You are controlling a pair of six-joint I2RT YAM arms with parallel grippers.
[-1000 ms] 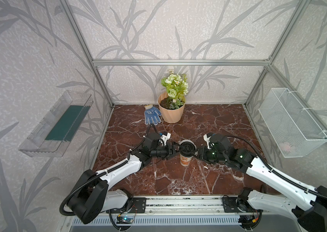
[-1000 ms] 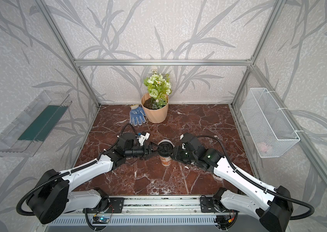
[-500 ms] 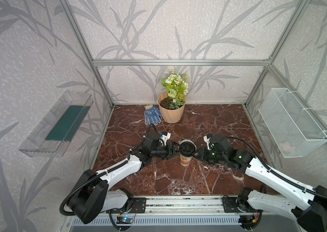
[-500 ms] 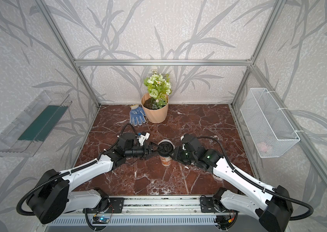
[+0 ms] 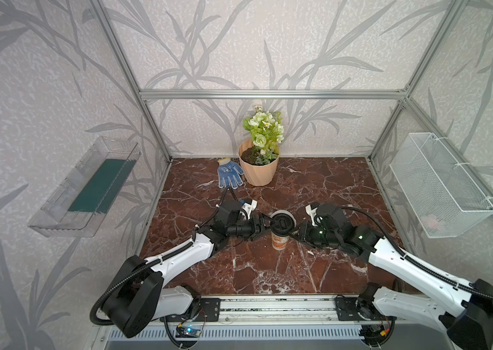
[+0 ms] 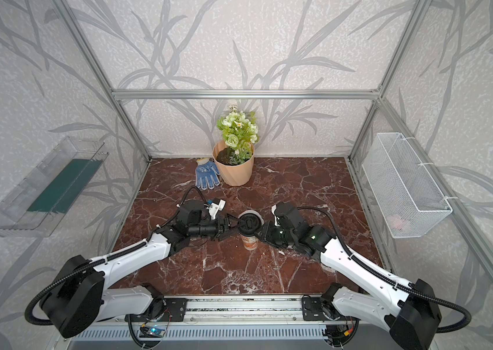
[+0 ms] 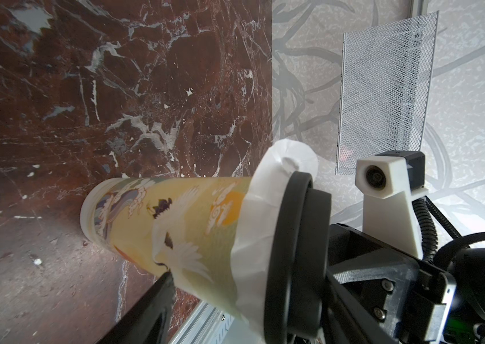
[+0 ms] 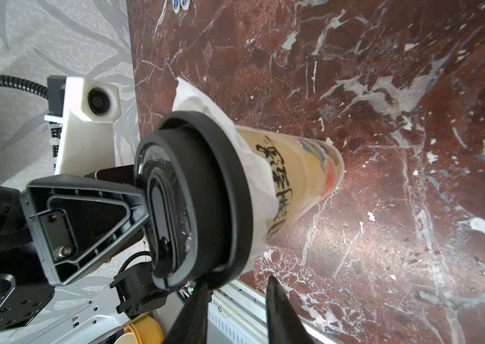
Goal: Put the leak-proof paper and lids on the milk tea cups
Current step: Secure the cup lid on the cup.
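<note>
Black lid (image 8: 205,178) pins the leak-proof paper (image 7: 253,238) over the milk tea cup (image 7: 193,226), so press squarely: your left gripper (image 5: 269,227) straddles its edge, hold unclear, and your right gripper (image 8: 236,286) has its jaws apart.

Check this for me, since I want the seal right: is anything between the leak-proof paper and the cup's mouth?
Nothing visible does. The leak-proof paper already lies draped over the mouth of the cup, its edge hanging down the wall, and the black lid sits on top of it, not under it.
</note>
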